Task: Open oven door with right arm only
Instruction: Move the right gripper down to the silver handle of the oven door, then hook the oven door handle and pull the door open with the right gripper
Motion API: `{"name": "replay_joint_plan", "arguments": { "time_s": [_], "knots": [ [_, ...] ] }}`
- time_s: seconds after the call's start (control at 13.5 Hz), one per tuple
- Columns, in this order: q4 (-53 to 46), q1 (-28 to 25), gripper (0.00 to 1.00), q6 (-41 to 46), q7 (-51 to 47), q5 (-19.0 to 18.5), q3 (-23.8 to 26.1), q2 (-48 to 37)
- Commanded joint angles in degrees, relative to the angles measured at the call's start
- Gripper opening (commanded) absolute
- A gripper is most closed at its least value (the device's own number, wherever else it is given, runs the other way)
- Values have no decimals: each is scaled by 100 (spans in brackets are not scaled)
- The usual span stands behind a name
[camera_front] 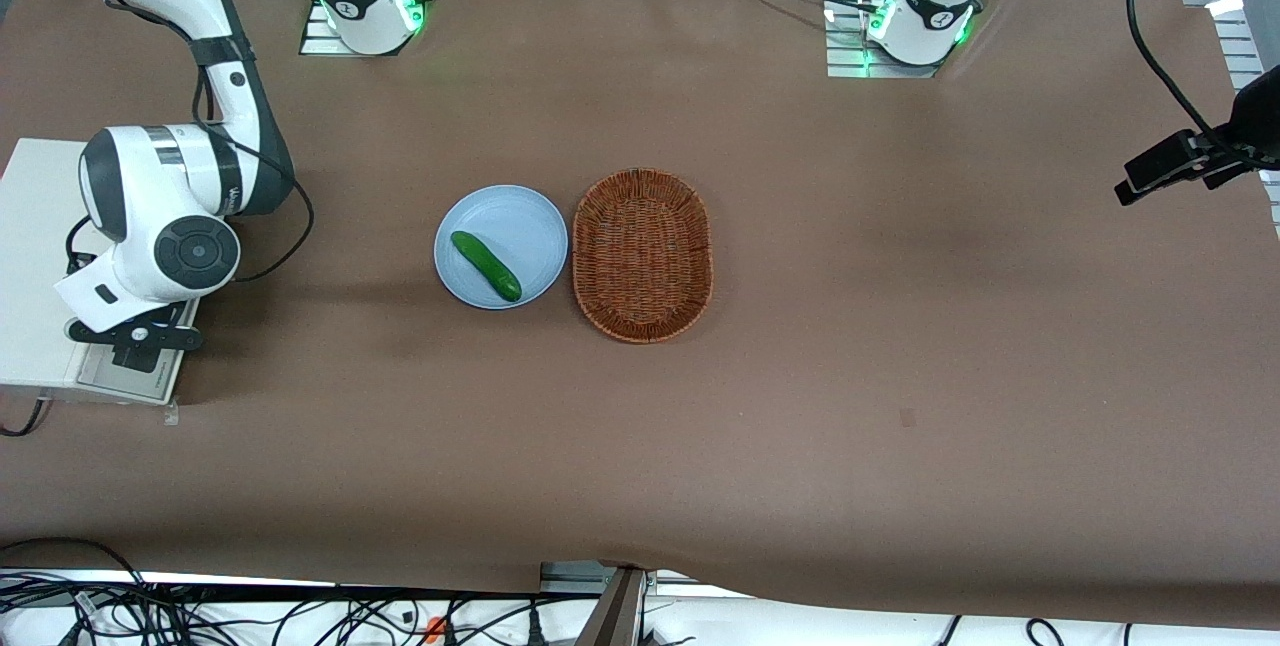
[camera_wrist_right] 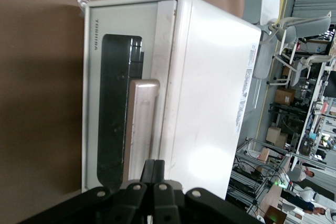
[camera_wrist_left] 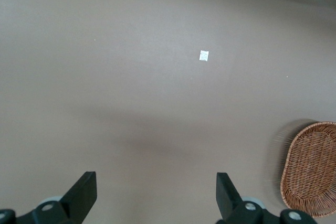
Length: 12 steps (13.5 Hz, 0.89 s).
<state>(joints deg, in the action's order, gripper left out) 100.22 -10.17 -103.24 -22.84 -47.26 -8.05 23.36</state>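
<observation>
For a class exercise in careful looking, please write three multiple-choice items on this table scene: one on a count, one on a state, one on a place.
1. How many things lie in the brown oval woven basket?
A none
B one
C two

2. The cream-white, dark-windowed oven door is
A folded fully down
B closed
C taken off

3. The green cucumber lies
A in the basket
B on the light blue round plate
C on top of the oven

Answers:
1 A: only bare weave shows inside the basket.
2 B: the door sits flush against the oven's front. The right arm's black two-finger tool, fingers together, is at the end of the door's silver bar handle.
3 B: the plate's rim shows all around the cucumber, and the plate is beside the basket.
</observation>
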Motion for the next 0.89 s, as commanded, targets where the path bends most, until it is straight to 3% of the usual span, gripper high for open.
{"name": "replay_joint_plan", "arguments": {
  "time_s": [0.0,0.81],
  "knots": [
    [50,-11,0,-117,-308,-135,-4,63],
    [296,103,0,-540,-485,-135,-171,248]
  ]
}}
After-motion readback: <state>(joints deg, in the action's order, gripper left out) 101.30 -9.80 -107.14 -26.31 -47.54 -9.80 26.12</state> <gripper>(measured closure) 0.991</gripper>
